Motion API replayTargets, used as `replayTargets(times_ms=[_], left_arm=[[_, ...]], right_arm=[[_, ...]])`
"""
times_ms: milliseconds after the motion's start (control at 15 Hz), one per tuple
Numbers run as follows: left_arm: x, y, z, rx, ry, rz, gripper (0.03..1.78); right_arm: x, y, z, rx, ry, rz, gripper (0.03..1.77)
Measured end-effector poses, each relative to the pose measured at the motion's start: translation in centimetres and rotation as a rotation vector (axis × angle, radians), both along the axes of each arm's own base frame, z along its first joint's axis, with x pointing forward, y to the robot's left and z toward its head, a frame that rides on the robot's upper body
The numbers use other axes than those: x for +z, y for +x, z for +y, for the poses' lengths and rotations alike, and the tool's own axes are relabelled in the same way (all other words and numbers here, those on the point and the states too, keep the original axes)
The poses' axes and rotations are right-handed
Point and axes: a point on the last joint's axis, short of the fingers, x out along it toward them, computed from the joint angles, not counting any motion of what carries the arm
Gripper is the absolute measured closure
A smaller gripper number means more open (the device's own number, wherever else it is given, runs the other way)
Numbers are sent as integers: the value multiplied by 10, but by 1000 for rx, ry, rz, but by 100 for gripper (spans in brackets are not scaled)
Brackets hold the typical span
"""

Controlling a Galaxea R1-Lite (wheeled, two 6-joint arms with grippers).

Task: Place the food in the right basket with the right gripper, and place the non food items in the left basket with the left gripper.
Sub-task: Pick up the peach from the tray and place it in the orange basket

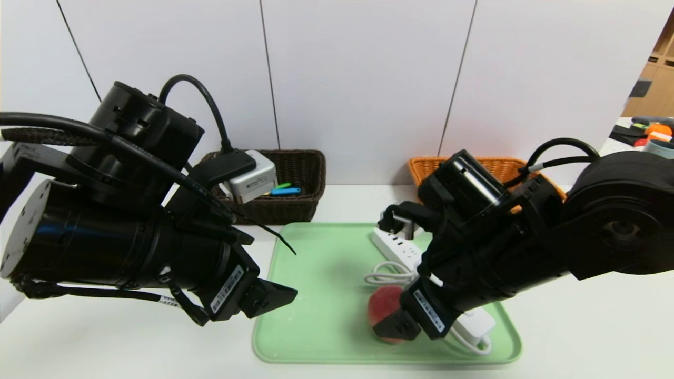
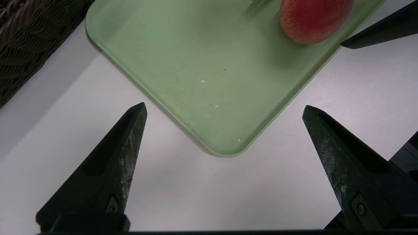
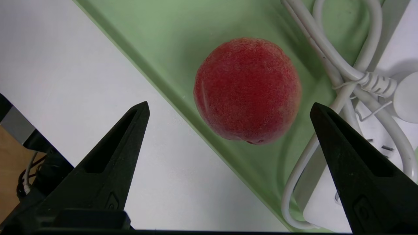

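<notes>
Hovering my right gripper (image 3: 228, 109), jaws spread, over round red peach (image 3: 247, 90) on pale green plastic tray (image 1: 321, 295); left gripper (image 2: 223, 111) spread, near tray's left corner.

The room is bright and evenly lit from overhead. Soft shadows pool beneath the peach (image 3: 247, 89) on the green tray (image 1: 316, 295). The white desk (image 1: 105, 342) shows no harsh glare. The head view bends straight wall seams outward near its edges.
</notes>
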Motion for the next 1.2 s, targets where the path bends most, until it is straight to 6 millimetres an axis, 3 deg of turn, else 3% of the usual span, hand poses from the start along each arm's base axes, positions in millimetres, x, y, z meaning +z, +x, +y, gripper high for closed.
replayTargets(times_ms=[800, 867, 1000, 1200], left_arm=[[-1, 0, 0, 0, 1, 4, 12], [-1, 0, 0, -1, 0, 4, 12], [-1, 0, 0, -1, -1, 2, 12], [0, 0, 0, -1, -3, -1, 12]], right_arm=[[-23, 9, 13, 6, -62, 25, 11], [-25, 10, 15, 0, -66, 17, 32], [-26, 11, 16, 0, -65, 13, 59], [-27, 12, 17, 0, -65, 13, 66]])
